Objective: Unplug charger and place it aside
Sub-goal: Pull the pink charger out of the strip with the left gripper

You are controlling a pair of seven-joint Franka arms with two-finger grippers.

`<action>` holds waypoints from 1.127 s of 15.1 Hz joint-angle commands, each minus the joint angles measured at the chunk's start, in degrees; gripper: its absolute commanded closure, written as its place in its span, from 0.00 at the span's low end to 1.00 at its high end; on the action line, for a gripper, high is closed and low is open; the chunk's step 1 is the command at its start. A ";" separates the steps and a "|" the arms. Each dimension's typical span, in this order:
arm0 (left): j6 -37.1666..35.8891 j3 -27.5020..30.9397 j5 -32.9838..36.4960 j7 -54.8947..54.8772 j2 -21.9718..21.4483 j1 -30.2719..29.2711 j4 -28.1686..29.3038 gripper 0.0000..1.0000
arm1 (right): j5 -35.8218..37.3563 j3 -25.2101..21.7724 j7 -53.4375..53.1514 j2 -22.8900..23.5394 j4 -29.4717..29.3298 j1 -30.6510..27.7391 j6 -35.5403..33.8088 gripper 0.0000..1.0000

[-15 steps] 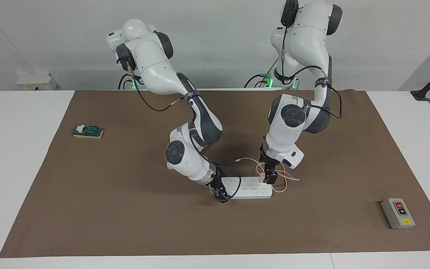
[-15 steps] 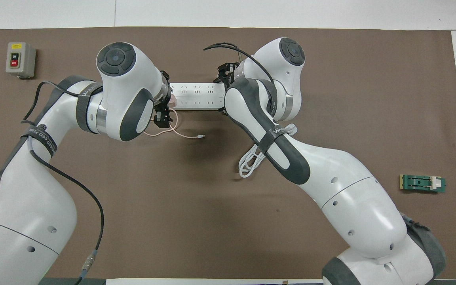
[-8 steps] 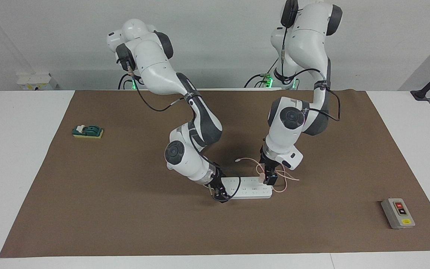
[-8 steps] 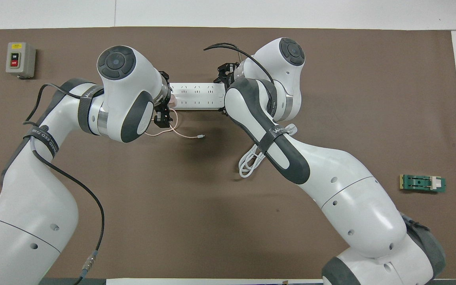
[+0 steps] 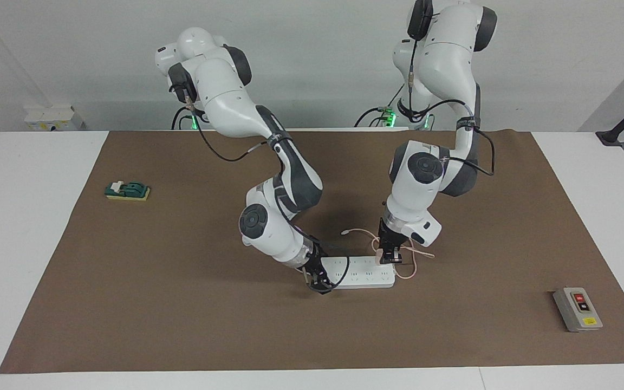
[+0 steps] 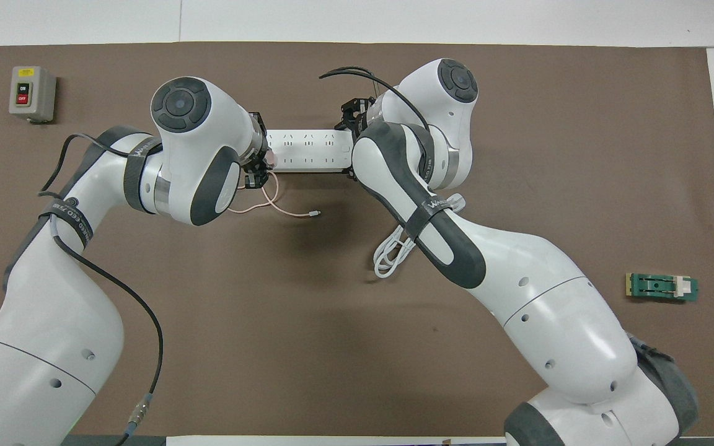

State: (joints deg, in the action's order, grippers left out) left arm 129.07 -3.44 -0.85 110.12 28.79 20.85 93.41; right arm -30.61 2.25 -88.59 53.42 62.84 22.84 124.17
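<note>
The pale pink charger (image 5: 379, 253) is at the white power strip's (image 5: 361, 273) end toward the left arm, and I cannot tell if its prongs are out. My left gripper (image 5: 389, 254) is shut on it from above; it also shows in the overhead view (image 6: 256, 172), with the charger (image 6: 271, 161) peeking out beside it. The thin pink cable (image 5: 414, 264) loops on the mat nearer the robots (image 6: 289, 210). My right gripper (image 5: 318, 283) is shut on the strip's other end (image 6: 310, 148), holding it on the mat.
The strip's thick white cord (image 6: 391, 255) lies coiled under the right arm. A grey box with red and black buttons (image 5: 577, 309) sits toward the left arm's end. A green and yellow block (image 5: 128, 190) sits toward the right arm's end. A brown mat (image 5: 182, 303) covers the table.
My left gripper has come down slightly, shut on the charger and drawn a little toward the robots; the pink cable loop shifted with it. The right gripper and the strip have not moved.
</note>
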 commanded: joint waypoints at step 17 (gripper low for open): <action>-11.11 0.54 0.94 -1.82 -1.80 -3.70 -7.63 1.00 | -0.32 -0.67 0.96 2.65 -3.07 -0.16 3.09 0.33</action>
State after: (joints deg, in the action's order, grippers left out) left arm 121.92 -3.10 -0.78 109.98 28.75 19.51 87.59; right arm -30.62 2.24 -88.63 53.44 62.84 22.85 124.26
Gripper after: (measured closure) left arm 0.687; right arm 0.044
